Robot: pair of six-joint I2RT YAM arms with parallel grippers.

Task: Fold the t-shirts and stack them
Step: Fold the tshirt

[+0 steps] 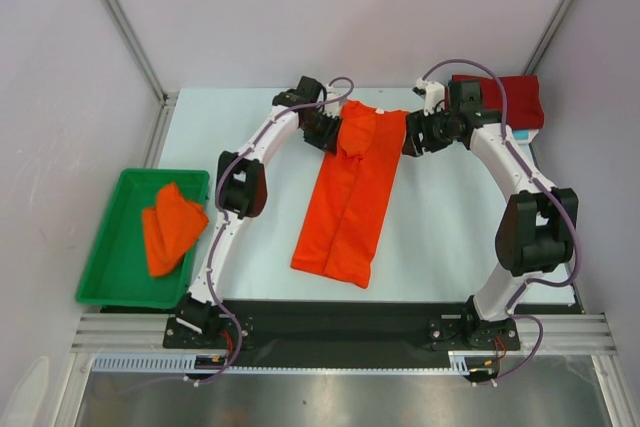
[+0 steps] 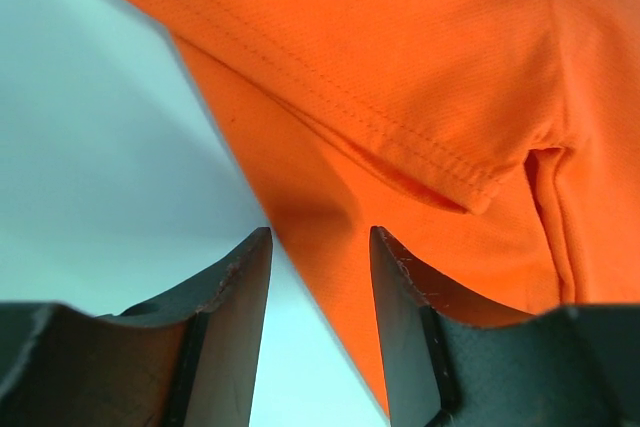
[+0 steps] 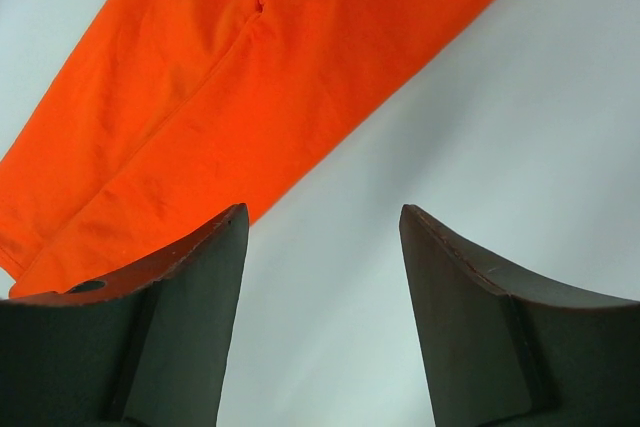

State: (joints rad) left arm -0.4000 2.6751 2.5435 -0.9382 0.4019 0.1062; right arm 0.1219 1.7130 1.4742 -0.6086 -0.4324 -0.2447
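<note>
**A:** Which way does the orange t-shirt (image 1: 345, 202) lie?

**B:** It lies flat in the middle of the bench (image 1: 440, 217), folded into a long, narrow strip. Its long axis runs from the far side toward the near edge at a slant. The collar end is far and a little to the right, and the hem end is near and a little to the left.

**A:** And the tools?

**B:** Both are at the far end. The left tool (image 1: 328, 135) sits at the strip's far left corner with its jaws parted and nothing gripped. Its wrist view shows a stitched sleeve hem just ahead. The right tool (image 1: 412, 139) is just beside the far right edge. Its jaws are wider apart, and only bare bench shows between them.

**A:** What else is around?

**B:** A green tray (image 1: 118, 247) sits at the bench's left edge, well apart from the strip, with a folded orange t-shirt (image 1: 172, 227) inside it. The left arm arches between the tray and the strip. In the far right corner lies a dark red t-shirt (image 1: 510, 97), with a sliver of turquoise cloth (image 1: 524, 134) showing at its near edge. The right arm's wrist crosses in front of it and hides part of it.
</note>
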